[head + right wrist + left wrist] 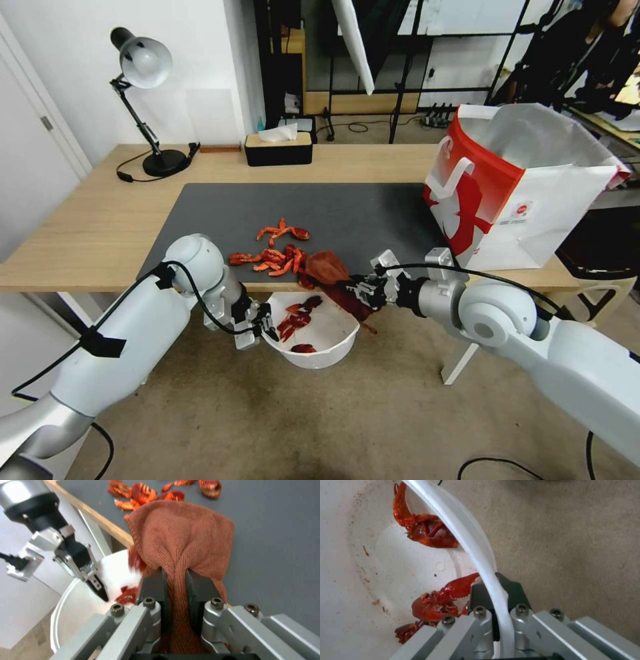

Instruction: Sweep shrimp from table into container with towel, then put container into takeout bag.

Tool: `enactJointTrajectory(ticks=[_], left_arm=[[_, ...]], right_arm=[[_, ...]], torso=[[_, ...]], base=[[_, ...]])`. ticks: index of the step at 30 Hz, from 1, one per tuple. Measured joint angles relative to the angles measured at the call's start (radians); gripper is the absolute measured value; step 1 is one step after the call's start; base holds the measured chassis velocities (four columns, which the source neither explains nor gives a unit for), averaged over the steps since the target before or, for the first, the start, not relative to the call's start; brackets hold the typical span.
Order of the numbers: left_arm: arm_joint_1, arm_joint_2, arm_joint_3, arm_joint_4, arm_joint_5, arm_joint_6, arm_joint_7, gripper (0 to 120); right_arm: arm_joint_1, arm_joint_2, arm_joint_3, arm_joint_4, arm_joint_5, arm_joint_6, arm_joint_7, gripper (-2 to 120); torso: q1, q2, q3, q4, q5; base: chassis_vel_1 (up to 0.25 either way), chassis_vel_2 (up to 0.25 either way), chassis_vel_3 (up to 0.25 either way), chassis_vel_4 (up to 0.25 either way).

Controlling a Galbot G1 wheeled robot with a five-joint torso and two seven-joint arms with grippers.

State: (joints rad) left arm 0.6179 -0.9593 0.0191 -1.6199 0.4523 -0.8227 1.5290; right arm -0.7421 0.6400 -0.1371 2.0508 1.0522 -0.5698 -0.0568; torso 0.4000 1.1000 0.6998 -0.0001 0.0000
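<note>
A heap of red-orange shrimp lies on the dark mat near the table's front edge. Several more shrimp lie inside the white container, which hangs just below that edge. My left gripper is shut on the container's rim. My right gripper is shut on the rust-brown towel, bunched at the mat's front edge beside the heap. In the right wrist view some shrimp are blurred, dropping over the edge. The red and white takeout bag stands open on the right.
A black tissue box and a desk lamp stand along the table's far side. The dark grey mat covers the middle. Beige carpet lies under the container.
</note>
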Motion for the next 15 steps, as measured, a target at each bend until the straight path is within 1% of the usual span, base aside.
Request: enactJointTrajectory(ticks=[15], left_arm=[[0.017, 0.01, -0.008, -0.016, 0.0, 0.0, 0.0, 0]], right_arm=[[0.004, 0.012, 0.051, 0.027, 0.032, 0.015, 0.015, 10]], torso=[[0.0, 0.0, 0.0, 0.0001, 0.0]], base=[[0.0, 0.0, 0.0, 0.0]])
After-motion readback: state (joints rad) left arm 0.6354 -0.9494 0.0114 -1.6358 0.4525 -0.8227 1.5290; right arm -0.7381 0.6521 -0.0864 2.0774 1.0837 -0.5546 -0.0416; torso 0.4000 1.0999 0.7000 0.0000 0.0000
